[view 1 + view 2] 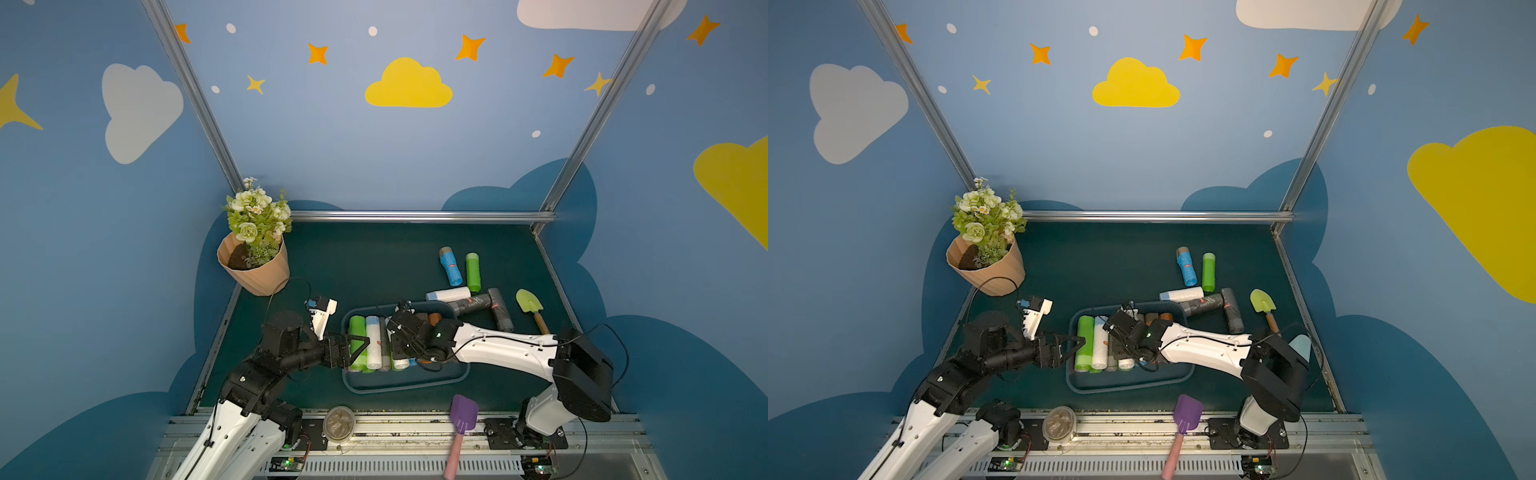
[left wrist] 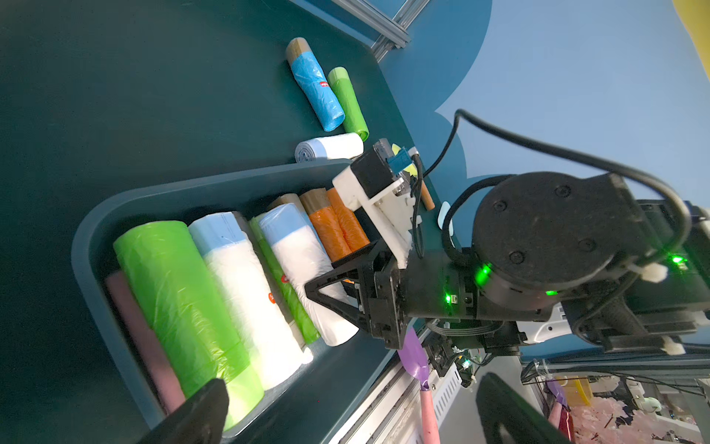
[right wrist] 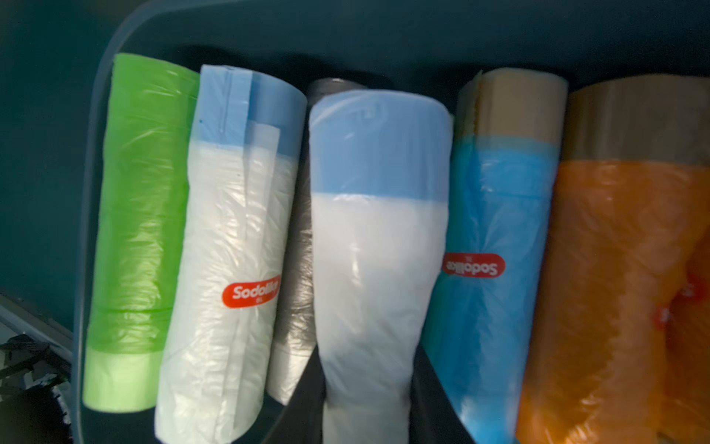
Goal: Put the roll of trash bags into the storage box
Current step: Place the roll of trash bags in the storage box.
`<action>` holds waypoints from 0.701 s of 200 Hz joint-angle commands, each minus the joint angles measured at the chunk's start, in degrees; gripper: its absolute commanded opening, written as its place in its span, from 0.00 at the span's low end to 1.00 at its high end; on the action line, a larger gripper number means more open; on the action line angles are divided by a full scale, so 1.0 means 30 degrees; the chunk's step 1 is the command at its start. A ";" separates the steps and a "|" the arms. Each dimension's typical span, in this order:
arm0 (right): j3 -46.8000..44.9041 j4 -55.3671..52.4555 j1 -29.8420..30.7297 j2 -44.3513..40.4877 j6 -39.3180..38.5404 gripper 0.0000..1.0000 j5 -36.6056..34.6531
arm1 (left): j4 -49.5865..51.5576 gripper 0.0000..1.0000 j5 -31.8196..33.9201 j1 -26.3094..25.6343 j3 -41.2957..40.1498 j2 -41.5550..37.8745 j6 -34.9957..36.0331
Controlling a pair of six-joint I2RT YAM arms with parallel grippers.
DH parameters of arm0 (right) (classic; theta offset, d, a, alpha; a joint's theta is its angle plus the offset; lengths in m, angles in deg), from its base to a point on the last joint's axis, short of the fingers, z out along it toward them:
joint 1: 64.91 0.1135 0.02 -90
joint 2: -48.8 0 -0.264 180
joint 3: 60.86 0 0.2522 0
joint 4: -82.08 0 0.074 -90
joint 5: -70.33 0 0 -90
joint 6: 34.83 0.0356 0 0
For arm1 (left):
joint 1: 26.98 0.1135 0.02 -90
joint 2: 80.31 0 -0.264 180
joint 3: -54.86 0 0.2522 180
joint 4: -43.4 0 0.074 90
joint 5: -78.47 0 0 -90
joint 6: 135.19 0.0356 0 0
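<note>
Down inside the storage box (image 1: 399,388) with the right gripper (image 3: 369,384), pressed narrow and pinching the white roll (image 3: 376,238) at its near end. Lying in the box among the packed row, partly over a grey roll (image 3: 299,215), hard against a blue roll (image 3: 499,215). Over at nine o'clock of the box: spread as wide as it goes with the left gripper (image 2: 345,407), holding nothing, hovering by the green roll (image 2: 180,300). Not touching it. Out at two o'clock from the box, loose rolls (image 1: 449,294) on the mat.
</note>
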 commanded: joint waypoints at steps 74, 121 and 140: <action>0.0563 0.1156 0.0099 0.0422 0.0683 0.25 0.0095 | 0.0184 1.00 0.0434 -0.0151 0.0355 0.0031 0.0350; 0.0863 0.1381 0.0093 0.1091 0.0881 0.26 0.0449 | 0.0171 1.00 0.0460 -0.0221 0.0352 -0.0191 0.0357; 0.1112 0.1409 0.0092 0.1319 0.0888 0.26 0.0510 | 0.0202 1.00 0.0418 -0.0221 0.0363 -0.0104 0.0375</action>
